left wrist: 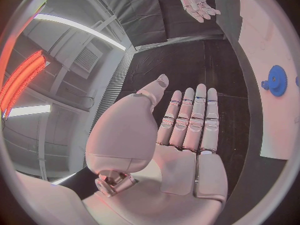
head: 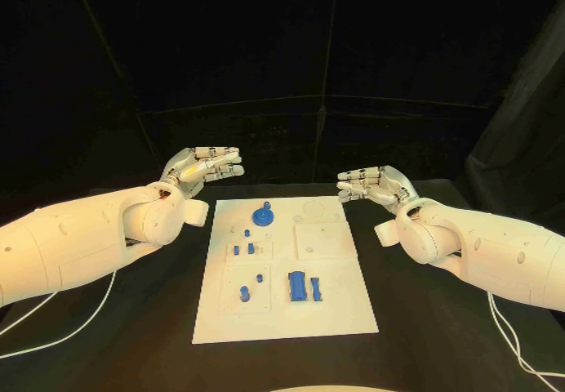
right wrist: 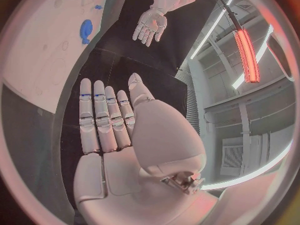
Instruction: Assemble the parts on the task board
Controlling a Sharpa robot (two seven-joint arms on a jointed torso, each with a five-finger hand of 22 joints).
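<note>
Beside the task board [head: 341, 314], both hands seemingly hover empty.

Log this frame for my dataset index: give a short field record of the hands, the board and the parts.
left hand: open, holds nothing, beside the board's far left corner
right hand: open, holds nothing, beside the board's far right corner
task board: white, mid-table
blue gear: far end of board
small blue parts: middle and near board

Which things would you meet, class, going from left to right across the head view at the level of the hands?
left robot hand → blue gear-shaped part on the white task board → right robot hand
</note>
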